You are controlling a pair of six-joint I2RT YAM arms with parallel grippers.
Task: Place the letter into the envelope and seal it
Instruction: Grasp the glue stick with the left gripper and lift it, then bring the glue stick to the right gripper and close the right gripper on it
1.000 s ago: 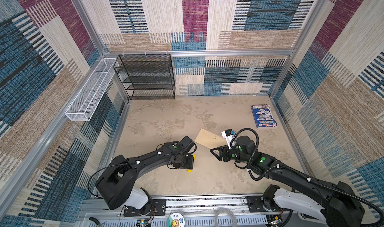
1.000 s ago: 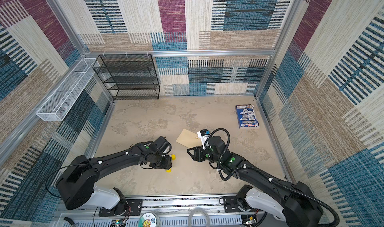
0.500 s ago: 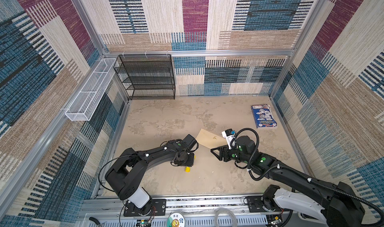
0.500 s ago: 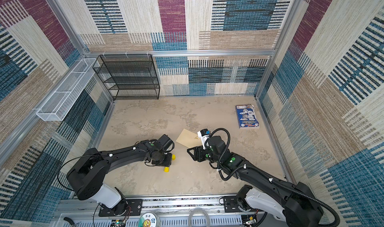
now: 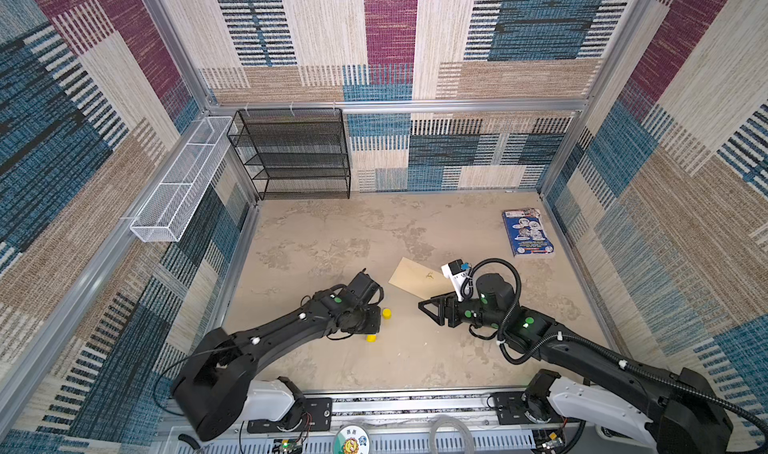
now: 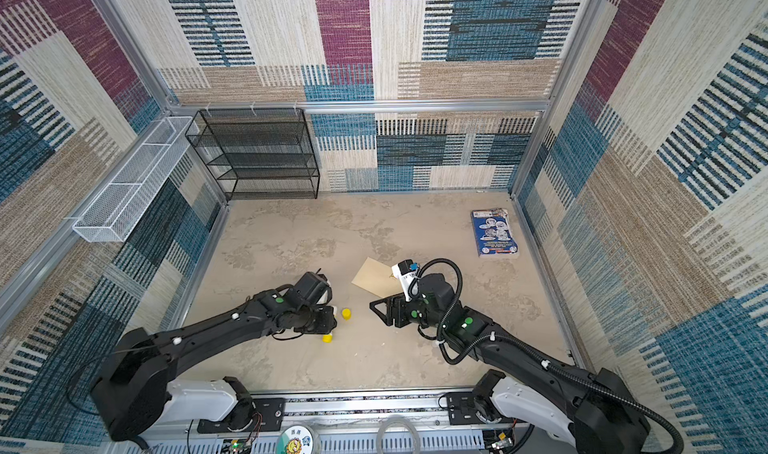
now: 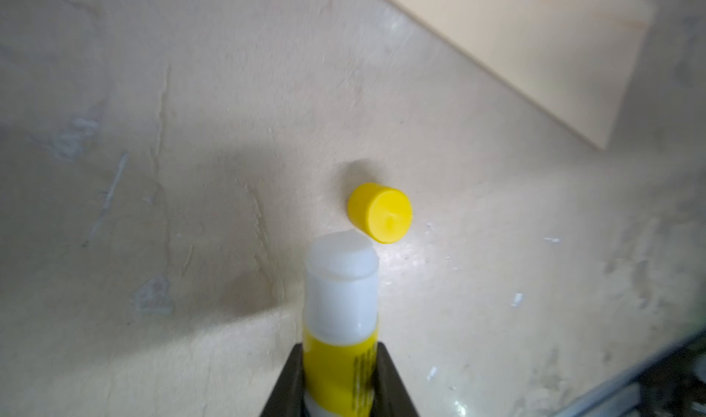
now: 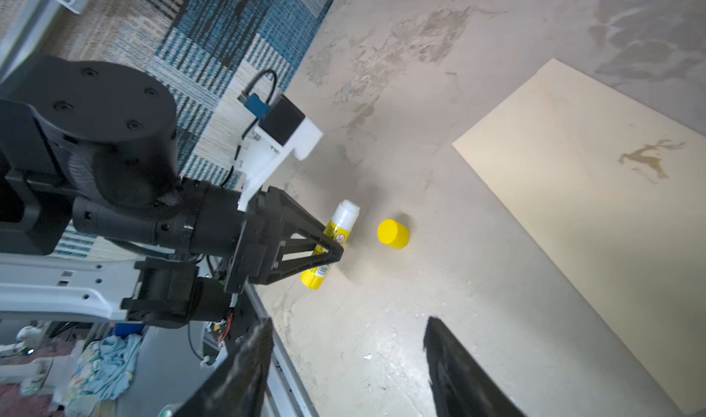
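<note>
The tan envelope (image 5: pixel 415 277) (image 6: pixel 374 275) lies flat on the table, with a small brown deer print on it (image 8: pixel 645 159). The letter is out of view. My left gripper (image 5: pixel 372 326) (image 7: pixel 340 357) is shut on a yellow glue stick (image 7: pixel 340 319) (image 8: pixel 336 235) whose white tip is bare. Its yellow cap (image 5: pixel 387 313) (image 7: pixel 380 212) lies loose on the table just beyond the tip, short of the envelope. My right gripper (image 5: pixel 422 304) (image 8: pixel 347 327) stands open and empty by the envelope's near corner, facing the left gripper.
A glossy blue booklet (image 5: pixel 527 231) lies at the back right by the wall. A black wire shelf (image 5: pixel 295 152) stands at the back left, with a white wire basket (image 5: pixel 178 181) on the left wall. The metal rail (image 5: pixel 415 393) runs along the front edge.
My left gripper's jaws have closed onto the glue stick and the left arm's elbow has swung out. The right arm, cap and envelope stay where they were.
</note>
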